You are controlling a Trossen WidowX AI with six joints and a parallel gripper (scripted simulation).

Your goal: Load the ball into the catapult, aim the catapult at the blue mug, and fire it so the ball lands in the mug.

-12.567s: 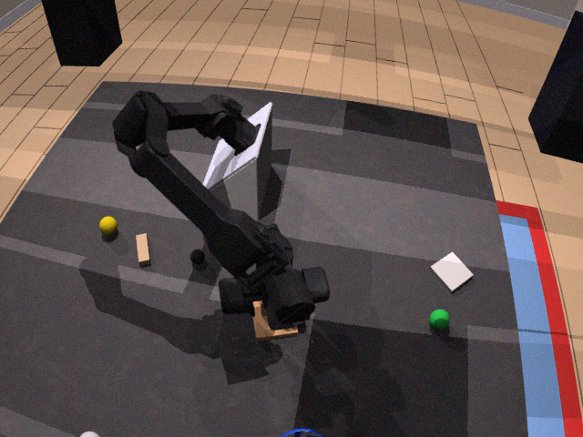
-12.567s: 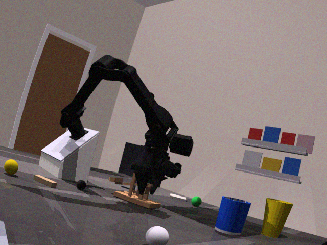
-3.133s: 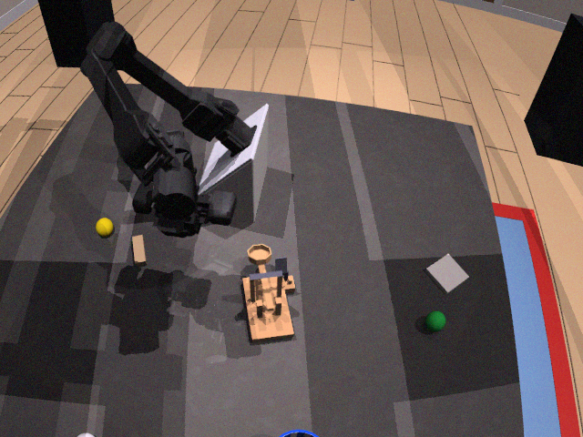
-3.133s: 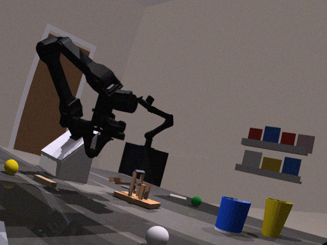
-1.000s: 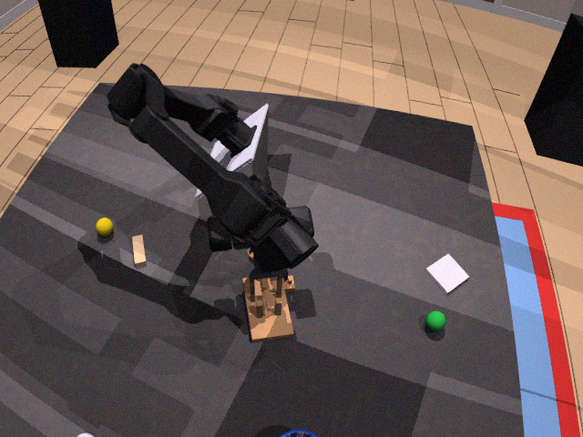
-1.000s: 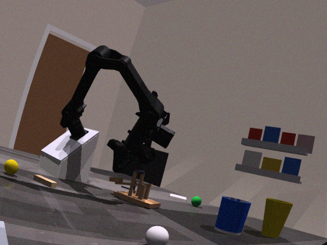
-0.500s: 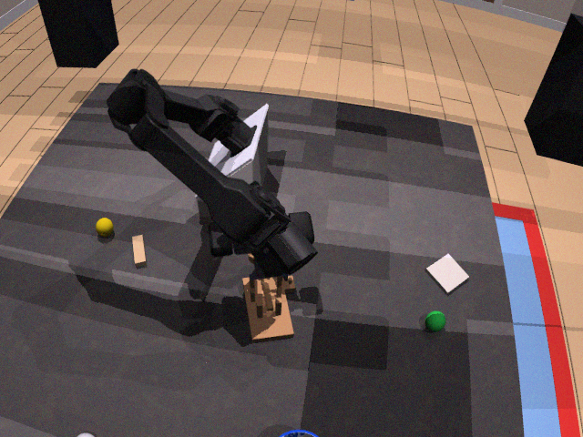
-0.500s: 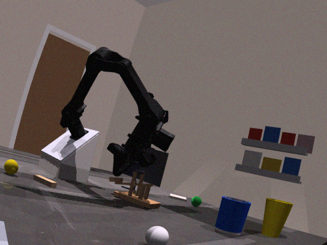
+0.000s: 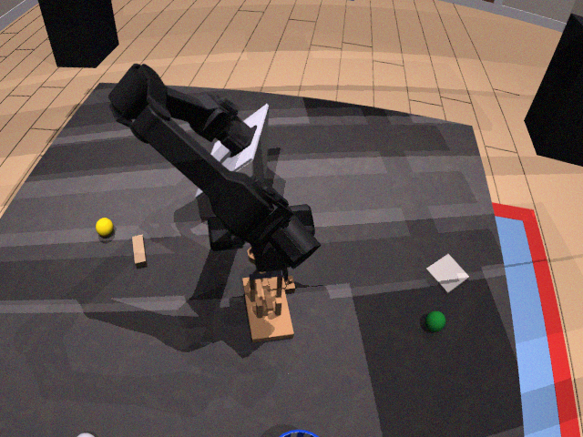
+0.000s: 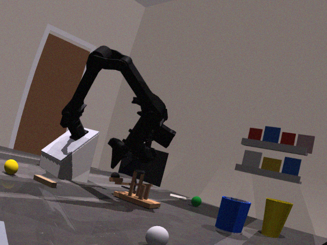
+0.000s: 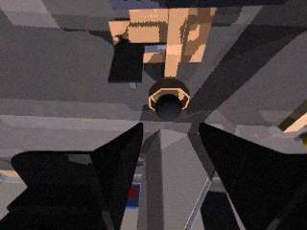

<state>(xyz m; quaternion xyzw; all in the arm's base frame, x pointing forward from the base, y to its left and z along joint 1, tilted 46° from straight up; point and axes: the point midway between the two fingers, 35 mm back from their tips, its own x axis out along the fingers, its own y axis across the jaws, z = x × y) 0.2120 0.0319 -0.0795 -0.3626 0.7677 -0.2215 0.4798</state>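
Grey worktop [image 9: 324, 385] [image 10: 79, 211] below; hand [image 10: 114, 158] [image 11: 171, 126] released, ball [image 10: 115, 175] [image 11: 168, 106] just beyond (a nudge could tip it from the cup [image 11: 152, 100]).

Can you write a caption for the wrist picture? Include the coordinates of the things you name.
The black ball [image 10: 115, 175] [image 11: 168, 106] sits at the catapult's cup [image 11: 152, 100], the tool [image 10: 118, 161] [image 11: 171, 126] open beside it.

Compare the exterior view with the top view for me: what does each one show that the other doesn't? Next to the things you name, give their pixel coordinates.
Only the exterior view: the yellow cup [image 10: 276, 218], the wall shelves [image 10: 273, 146] and the black ball [image 10: 115, 175] [image 11: 168, 107] at the catapult's arm.

Only the top view: the plank floor [image 9: 329, 66] and its red strip [image 9: 551, 282].

Both: the catapult [image 9: 272, 328] [image 10: 149, 202] [image 11: 197, 54], blue mug [image 9: 299, 432] [image 10: 232, 216], green ball [image 9: 435, 321] [image 10: 196, 201] and yellow ball [image 9: 104, 227] [image 10: 11, 167] [image 11: 305, 139].
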